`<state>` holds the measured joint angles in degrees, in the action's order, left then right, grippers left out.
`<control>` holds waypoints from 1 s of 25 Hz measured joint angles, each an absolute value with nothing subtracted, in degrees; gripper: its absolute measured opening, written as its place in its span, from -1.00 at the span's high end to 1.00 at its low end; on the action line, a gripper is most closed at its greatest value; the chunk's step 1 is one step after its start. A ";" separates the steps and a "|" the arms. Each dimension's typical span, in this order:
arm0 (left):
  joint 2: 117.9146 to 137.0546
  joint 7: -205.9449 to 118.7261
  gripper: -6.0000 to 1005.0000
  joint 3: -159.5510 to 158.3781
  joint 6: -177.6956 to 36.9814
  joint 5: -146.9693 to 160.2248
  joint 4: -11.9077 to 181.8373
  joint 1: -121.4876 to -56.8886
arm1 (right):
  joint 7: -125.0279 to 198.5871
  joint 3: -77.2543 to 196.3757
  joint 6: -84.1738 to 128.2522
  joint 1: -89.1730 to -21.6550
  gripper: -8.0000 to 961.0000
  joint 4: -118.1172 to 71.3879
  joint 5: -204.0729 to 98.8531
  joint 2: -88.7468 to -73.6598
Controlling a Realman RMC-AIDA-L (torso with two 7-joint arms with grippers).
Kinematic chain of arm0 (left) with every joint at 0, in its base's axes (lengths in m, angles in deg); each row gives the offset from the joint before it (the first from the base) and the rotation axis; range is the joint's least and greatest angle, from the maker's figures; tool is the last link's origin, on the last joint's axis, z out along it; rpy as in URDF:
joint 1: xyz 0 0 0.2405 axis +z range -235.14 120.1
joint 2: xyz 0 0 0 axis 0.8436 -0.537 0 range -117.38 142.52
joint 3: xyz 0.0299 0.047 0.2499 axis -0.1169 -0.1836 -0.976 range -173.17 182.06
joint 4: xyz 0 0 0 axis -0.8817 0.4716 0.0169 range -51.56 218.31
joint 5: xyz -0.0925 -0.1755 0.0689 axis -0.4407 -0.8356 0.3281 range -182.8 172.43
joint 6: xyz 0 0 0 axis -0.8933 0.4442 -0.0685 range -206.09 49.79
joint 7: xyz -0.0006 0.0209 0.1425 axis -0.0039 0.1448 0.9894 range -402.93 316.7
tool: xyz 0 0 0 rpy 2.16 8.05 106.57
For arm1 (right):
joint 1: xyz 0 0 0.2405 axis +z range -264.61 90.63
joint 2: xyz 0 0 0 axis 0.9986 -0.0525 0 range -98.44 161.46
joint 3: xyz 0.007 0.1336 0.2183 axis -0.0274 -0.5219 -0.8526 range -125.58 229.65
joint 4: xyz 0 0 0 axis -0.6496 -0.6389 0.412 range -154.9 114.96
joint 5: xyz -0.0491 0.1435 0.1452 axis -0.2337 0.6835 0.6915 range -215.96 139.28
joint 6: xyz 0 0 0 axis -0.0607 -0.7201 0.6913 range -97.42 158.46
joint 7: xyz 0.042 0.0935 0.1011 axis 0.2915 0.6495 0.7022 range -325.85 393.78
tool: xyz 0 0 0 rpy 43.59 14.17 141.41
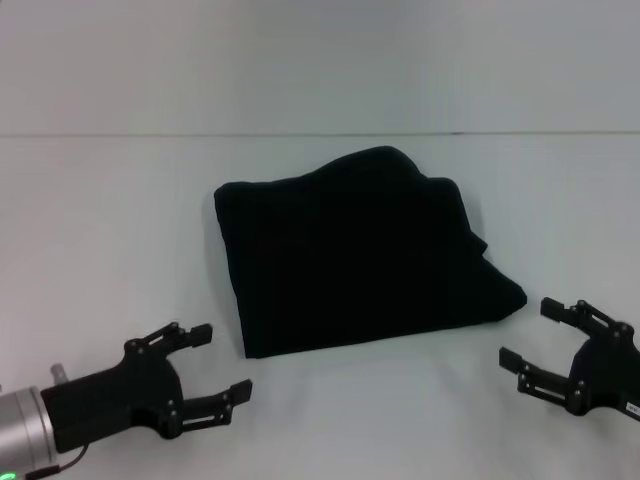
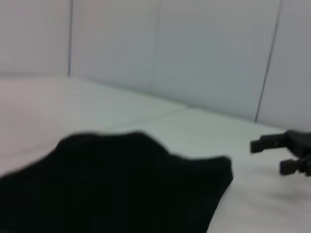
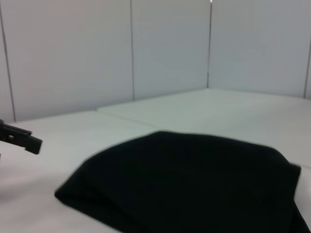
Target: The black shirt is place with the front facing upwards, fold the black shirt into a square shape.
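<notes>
Head view shows the left gripper (image 1: 205, 368) low at the near left and the right gripper (image 1: 532, 337) low at the near right, both with fingers spread and holding nothing. Between them and slightly farther back, clear of both, the black shirt (image 1: 355, 250) lies folded on the white table (image 1: 100, 220). It forms a rough, slightly skewed rectangle, its longer side running left to right.

black shirt (image 1: 355, 255) | folded into rough square bundle | plain black side up | lying flat, mid-table
</notes>
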<state>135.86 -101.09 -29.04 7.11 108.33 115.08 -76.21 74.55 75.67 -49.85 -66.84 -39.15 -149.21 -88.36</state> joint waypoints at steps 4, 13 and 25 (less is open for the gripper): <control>135.22 -101.79 -0.86 -29.02 7.37 108.38 114.33 -76.41 | 74.30 75.50 -48.97 -66.84 -0.91 -38.68 -149.25 -88.36; 135.08 -102.18 -0.86 -29.11 7.59 108.61 114.25 -76.86 | 74.27 75.43 -47.94 -66.35 -0.91 -38.46 -149.25 -88.37; 135.18 -102.25 -0.86 -28.97 7.64 108.19 114.22 -76.90 | 74.57 75.44 -48.24 -65.99 -0.91 -38.42 -148.96 -88.45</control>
<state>135.18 -102.25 -28.97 7.64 108.19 114.22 -76.90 74.57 75.44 -48.24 -65.99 -38.42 -148.96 -88.45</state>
